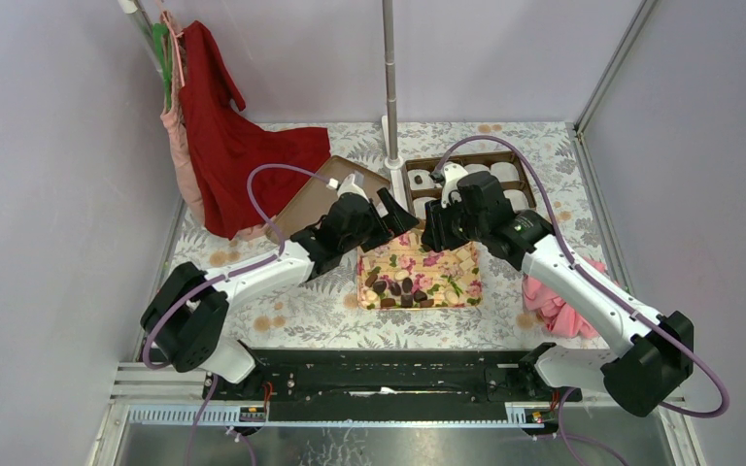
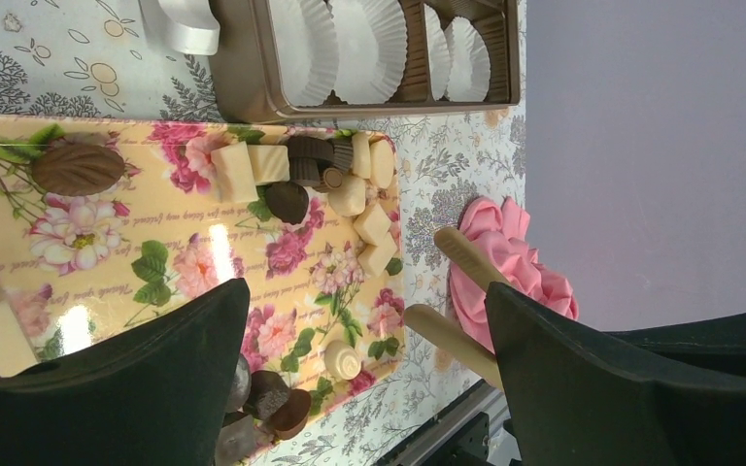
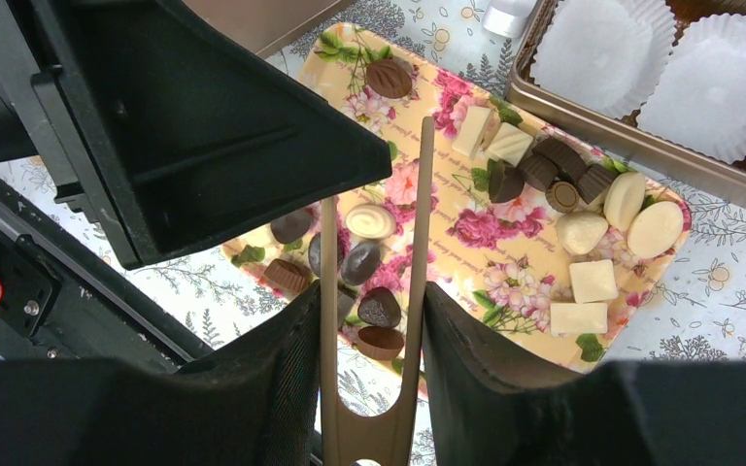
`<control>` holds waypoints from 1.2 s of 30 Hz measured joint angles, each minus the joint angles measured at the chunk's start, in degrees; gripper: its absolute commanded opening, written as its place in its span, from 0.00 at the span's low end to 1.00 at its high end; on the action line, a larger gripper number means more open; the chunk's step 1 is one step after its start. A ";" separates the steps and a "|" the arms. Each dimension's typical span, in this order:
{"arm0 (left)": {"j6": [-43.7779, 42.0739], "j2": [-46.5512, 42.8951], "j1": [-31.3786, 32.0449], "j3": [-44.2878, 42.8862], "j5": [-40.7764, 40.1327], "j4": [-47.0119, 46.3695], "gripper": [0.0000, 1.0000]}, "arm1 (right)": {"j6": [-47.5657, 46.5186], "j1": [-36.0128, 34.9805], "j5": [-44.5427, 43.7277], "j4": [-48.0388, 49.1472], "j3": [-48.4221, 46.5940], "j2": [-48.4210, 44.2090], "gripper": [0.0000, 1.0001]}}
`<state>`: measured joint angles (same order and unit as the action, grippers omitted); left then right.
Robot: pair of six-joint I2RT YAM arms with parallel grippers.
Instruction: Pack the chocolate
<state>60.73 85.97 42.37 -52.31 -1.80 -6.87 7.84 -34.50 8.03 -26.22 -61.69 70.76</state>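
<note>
Tan tongs (image 3: 420, 223) clenched in the right claw (image 3: 371, 320) hover over chocolate (image 3: 380, 307) on the floral tray (image 3: 505, 282), left claw (image 2: 367, 301) released: likely the pick-up step, next needing 1 piece pinched.

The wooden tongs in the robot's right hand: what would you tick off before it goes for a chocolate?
1. Grip: ok, the right gripper clamps the tongs between its fingers.
2. Tong arms spread: ok.
3. Target under the tongs: ok, several dark chocolates lie between the arms on the floral tray.
4. Empty paper cups waiting in the box: ok.
5. Path clear of the left gripper: cannot tell; it hangs open close by.
6. Tong tips' height above the tray: cannot tell.
</note>
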 measured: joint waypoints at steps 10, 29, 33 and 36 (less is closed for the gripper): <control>-2.86 -2.89 0.02 0.15 -2.82 3.19 0.99 | -0.33 0.00 -1.36 -3.58 -1.79 1.66 0.45; -18.80 -18.58 -0.90 0.15 -20.13 20.81 0.99 | -0.92 -0.02 -8.98 -11.28 -4.48 14.45 0.44; -21.90 -21.07 -4.33 0.17 -20.22 23.87 0.99 | -0.85 -0.02 -10.01 -11.19 -5.35 17.27 0.44; -24.41 -21.92 -7.87 -0.26 -19.61 26.73 0.99 | -0.79 -0.02 -10.69 -10.99 -5.70 19.26 0.44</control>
<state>36.32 64.05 34.50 -52.58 -21.41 19.86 7.05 -34.52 -2.66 -37.21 -67.40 90.02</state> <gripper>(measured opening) 0.986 0.447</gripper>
